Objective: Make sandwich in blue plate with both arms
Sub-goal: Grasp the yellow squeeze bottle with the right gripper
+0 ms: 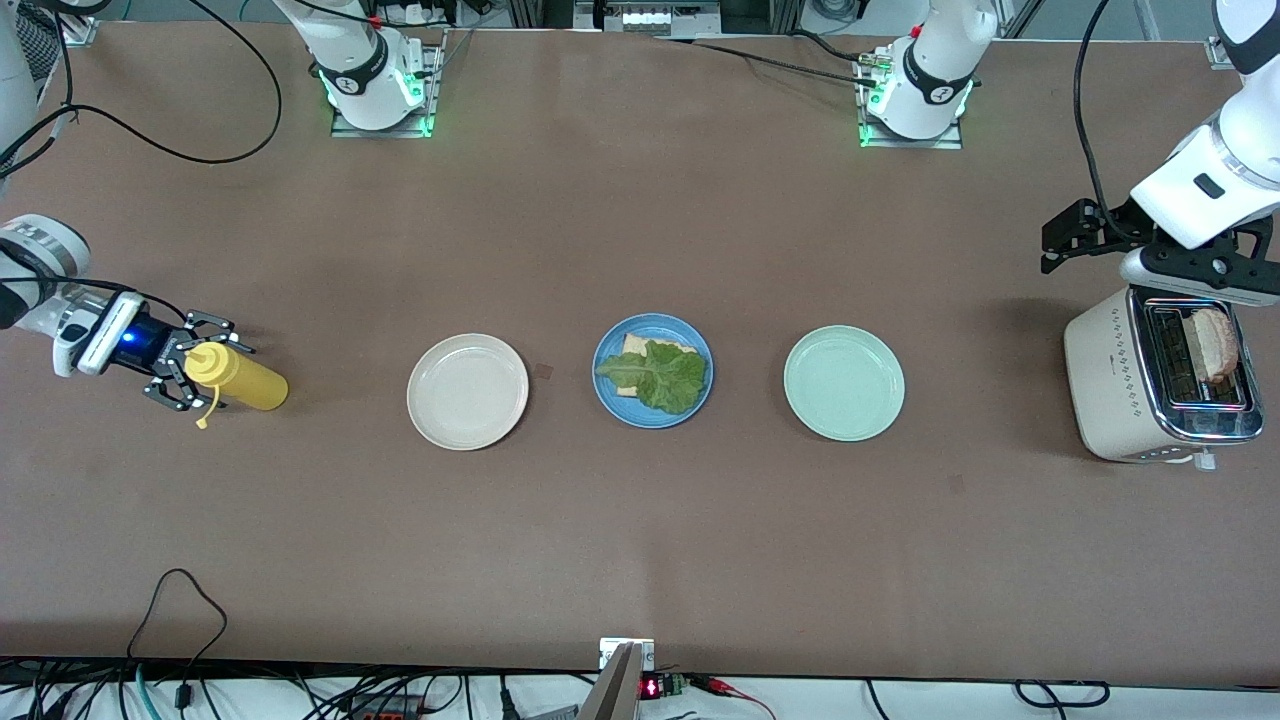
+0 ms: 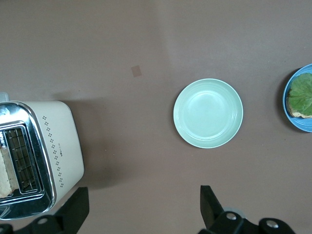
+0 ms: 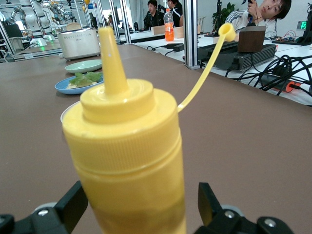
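Observation:
The blue plate (image 1: 650, 421) sits mid-table and holds one toasted bread slice (image 1: 632, 345) with a green lettuce leaf (image 1: 662, 376) on top. A second bread slice (image 1: 1215, 345) stands in a slot of the cream toaster (image 1: 1100, 370) at the left arm's end. My left gripper (image 1: 1190, 280) hangs open over the toaster's edge, with bare table between its fingers (image 2: 78, 207). At the right arm's end my right gripper (image 1: 200, 365) is open around an upright yellow squeeze bottle (image 1: 250, 380), with a gap on each side. In the right wrist view the bottle (image 3: 126, 146) fills the space between the fingers (image 3: 73, 204).
A beige plate (image 1: 467, 391) lies beside the blue plate toward the right arm's end. A pale green plate (image 1: 844, 383) lies toward the left arm's end. Both are empty. The bottle's cap (image 3: 226, 31) hangs open on its strap. Cables run along the table's near edge.

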